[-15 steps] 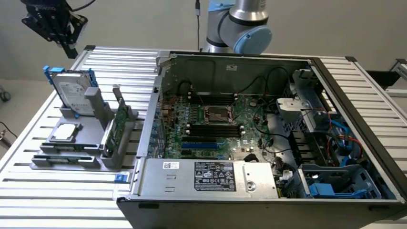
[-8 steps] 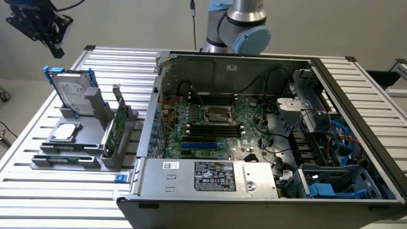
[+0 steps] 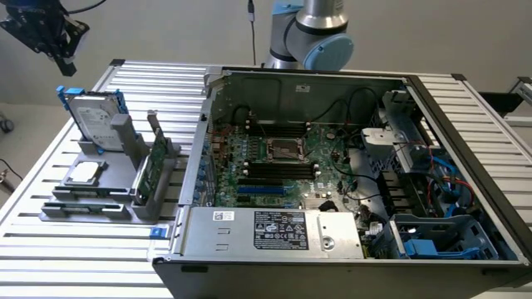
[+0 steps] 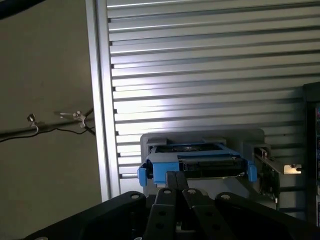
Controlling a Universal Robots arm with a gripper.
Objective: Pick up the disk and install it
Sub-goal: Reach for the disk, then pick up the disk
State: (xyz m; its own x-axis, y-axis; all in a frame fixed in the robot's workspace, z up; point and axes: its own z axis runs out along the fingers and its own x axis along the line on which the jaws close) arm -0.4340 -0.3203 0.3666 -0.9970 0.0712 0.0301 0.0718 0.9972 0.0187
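Above the disk (image 3: 93,121), closed claw (image 3: 66,67)

Bench layout: slatted table (image 3: 465,106), open PC case (image 3: 332,78), grey rack (image 3: 87,208).

The case lies on its side on the table, open face up, just beside the rack on the exterior view's right. The motherboard (image 3: 249,168) covers the case floor, with the CPU socket (image 3: 281,149) near its middle between rows of black memory slots. The silver power supply (image 3: 249,240), labelled, sits along the near edge, and a blue bay (image 3: 420,246) is in the near right corner. Blue and black cables (image 3: 445,177) run along the right side. On the rack, a green card (image 3: 149,165) stands on edge on the case side. A square chip (image 3: 86,174) lies flat to its left. In the wrist view, a thin wire (image 4: 50,130) crosses the floor up to the table edge.
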